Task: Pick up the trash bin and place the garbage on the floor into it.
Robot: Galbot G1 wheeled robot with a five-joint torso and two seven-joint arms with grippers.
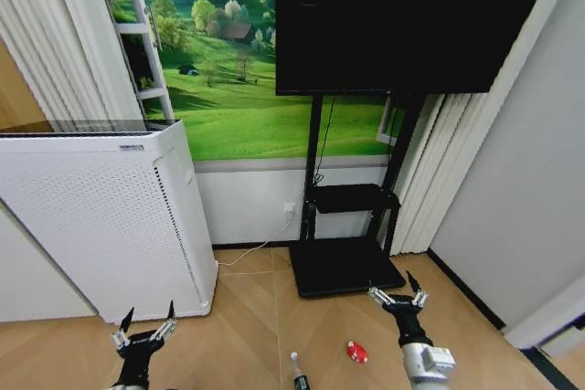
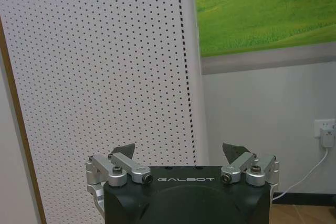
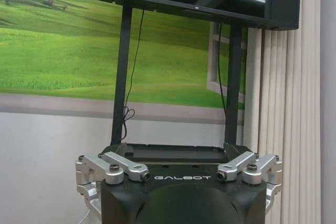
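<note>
The floor (image 1: pixel 256 317) is light tan wood-look planking laid in a chevron pattern. At about 6 o'clock in the head view a clear bottle (image 1: pixel 298 373) lies on it, with a red-and-white packet (image 1: pixel 357 352) just beside it toward 5 o'clock. A white perforated appliance (image 1: pixel 101 216) stands at 9 o'clock, and the black base of the screen stand (image 1: pixel 345 267) rests near the centre.

— Where are we?
— We seem to be in a living-room-style indoor space: a large dark screen (image 1: pixel 402 15) on a black floor stand (image 1: pixel 345 262), a green meadow mural (image 1: pixel 228 89) on the wall.
— Anything else?
— A white perforated appliance (image 1: pixel 101 216), pale curtains (image 1: pixel 78 34), chevron wood floor (image 1: pixel 256 317).
</note>
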